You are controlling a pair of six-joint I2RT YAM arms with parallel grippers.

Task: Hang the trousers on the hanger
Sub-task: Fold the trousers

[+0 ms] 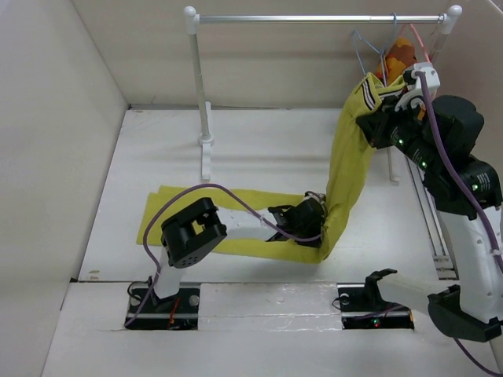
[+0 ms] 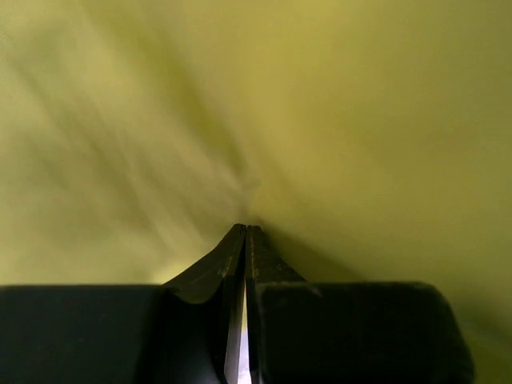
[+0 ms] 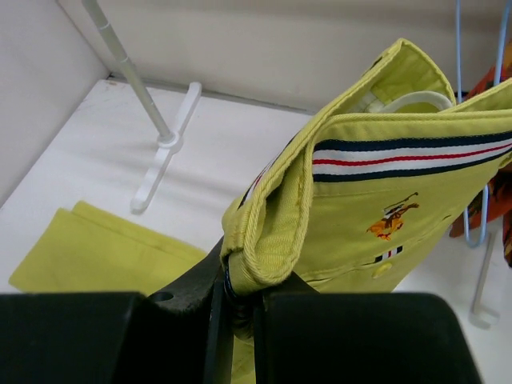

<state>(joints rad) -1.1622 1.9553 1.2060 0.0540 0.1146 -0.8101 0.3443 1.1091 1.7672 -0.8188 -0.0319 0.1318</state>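
The mustard-yellow trousers [image 1: 350, 169] hang from my raised right gripper [image 1: 379, 124], which is shut on the waistband [image 3: 264, 264]; the striped trim [image 3: 400, 156] shows in the right wrist view. The legs trail down and lie flat across the table to the left [image 1: 189, 208]. My left gripper [image 1: 305, 221] is low on the table, shut on the trousers' cloth [image 2: 256, 120] near the bend. The pale-blue wire hanger [image 1: 366, 52] hangs on the rail just behind the waistband and also shows in the right wrist view [image 3: 459, 120].
A white clothes rail [image 1: 314, 18] on two posts stands at the back. An orange patterned garment [image 1: 399, 56] on a pink hanger [image 1: 416, 39] hangs at its right end. White walls [image 1: 47, 141] enclose the table.
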